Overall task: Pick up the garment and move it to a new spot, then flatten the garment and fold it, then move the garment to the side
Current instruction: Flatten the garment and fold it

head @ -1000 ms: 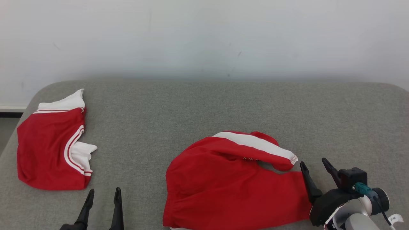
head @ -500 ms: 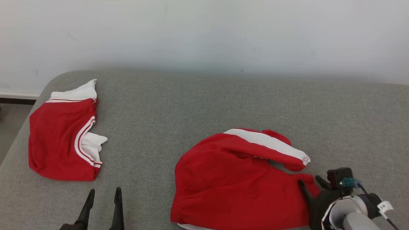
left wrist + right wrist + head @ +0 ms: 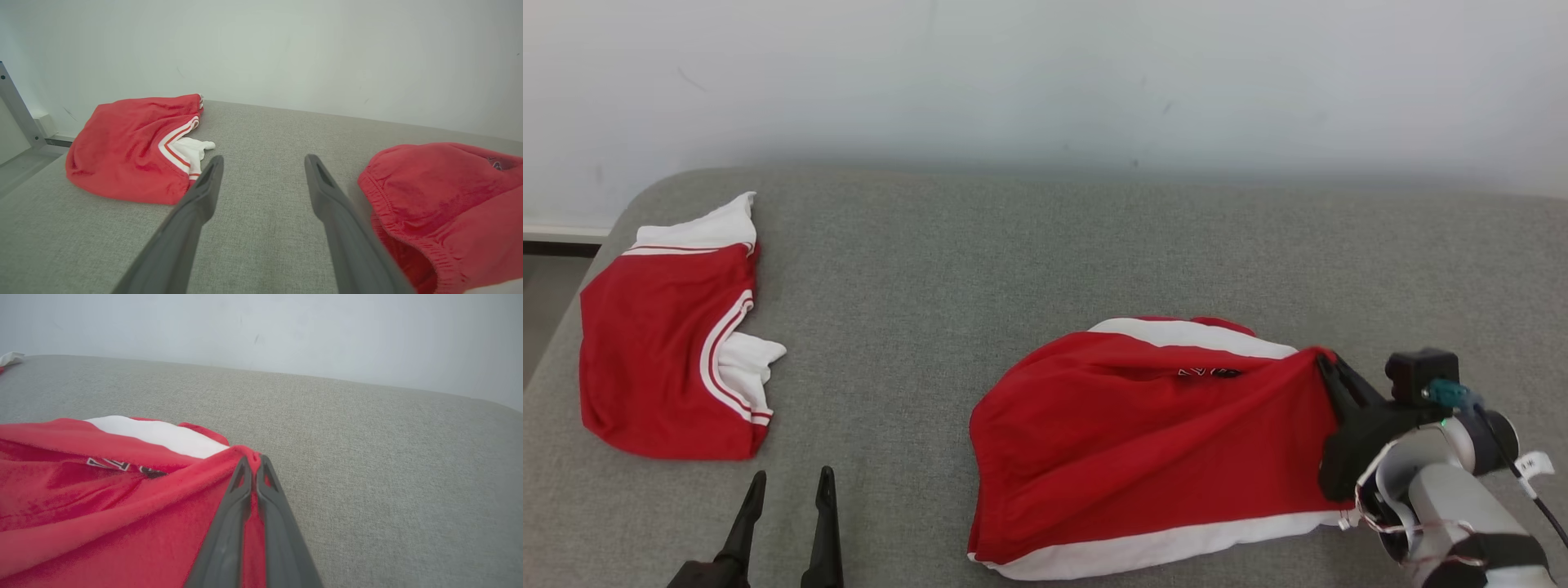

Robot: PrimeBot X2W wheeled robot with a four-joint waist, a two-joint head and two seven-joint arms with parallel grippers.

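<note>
Grey fabric-covered worktop (image 3: 1045, 245) noted. Crumpled red garment with white band (image 3: 1143, 441) lies right of centre. Right gripper (image 3: 1327, 366) is clamped shut on its right corner. Left gripper (image 3: 791, 478) is held wide, empty. Flattening judged in hand; a short pull and release of the corner are called for.

The garment (image 3: 1143, 441) is spread on the tabletop (image 3: 1013, 245) toward the front right corner. A second garment (image 3: 654, 351) is laid by the left edge, well apart from it. The left tool (image 3: 792, 474) is placed at the front edge, between the two. The garment's right end is pinched in the right tool (image 3: 1327, 361). A wall (image 3: 1045, 82) is set behind the far edge.
</note>
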